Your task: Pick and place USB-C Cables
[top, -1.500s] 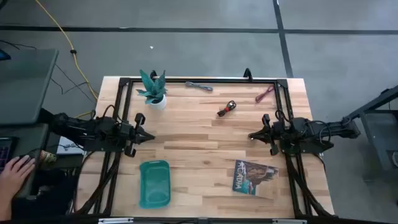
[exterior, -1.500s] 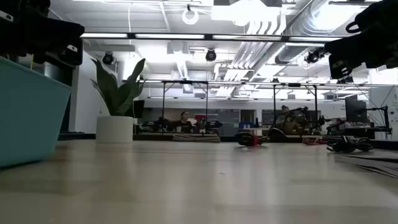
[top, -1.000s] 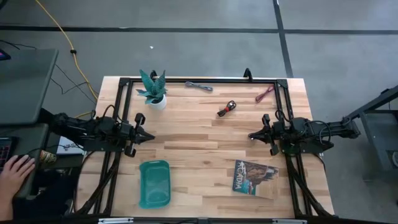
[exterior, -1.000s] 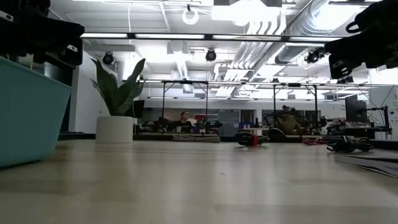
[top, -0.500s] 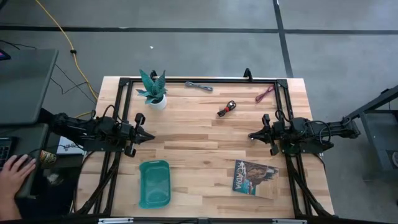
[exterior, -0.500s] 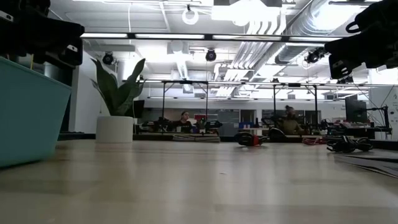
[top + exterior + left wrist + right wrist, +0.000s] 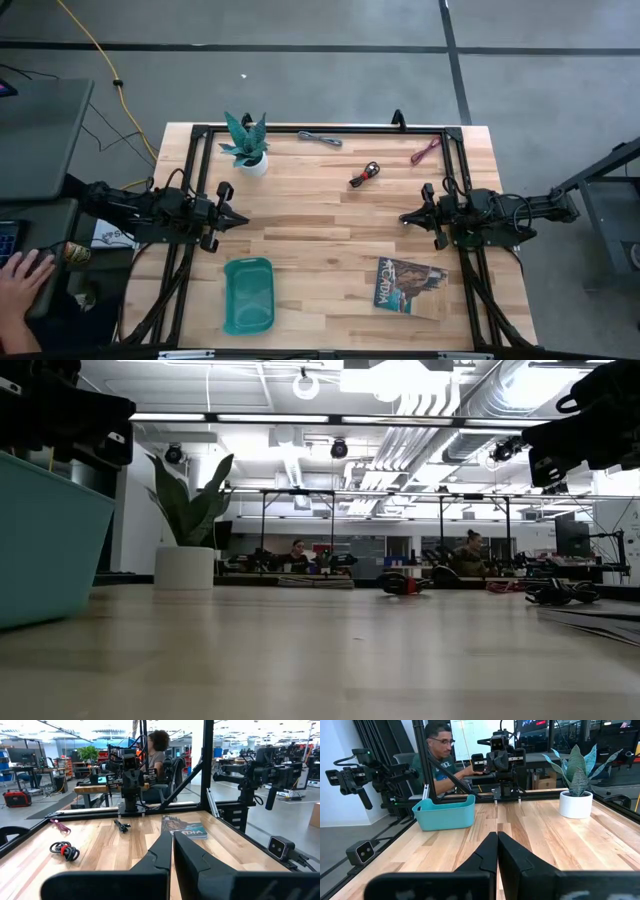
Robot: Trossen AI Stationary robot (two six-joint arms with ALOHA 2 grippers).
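Note:
Three small coiled USB-C cables lie on the wooden table's far half: a grey one point(image 7: 320, 138) near the far edge, a black-and-red one point(image 7: 365, 174) toward the middle point(image 7: 65, 851), and a maroon one point(image 7: 426, 150) at the far right point(image 7: 59, 826). A teal tray point(image 7: 248, 295) stands near the front left point(image 7: 445, 812). My left gripper point(image 7: 243, 219) is shut at the table's left side, level, pointing right, holding nothing point(image 7: 172, 851). My right gripper point(image 7: 403, 218) is shut at the right side, level, pointing left, holding nothing point(image 7: 497, 849).
A potted plant point(image 7: 247, 145) stands at the far left. A magazine point(image 7: 407, 284) lies at the front right. A black frame point(image 7: 320, 128) runs around the table. A person's hand point(image 7: 22, 280) rests on a desk left of the table.
Both arms have kept still. The person's hand at the desk left of the table has shifted a little.

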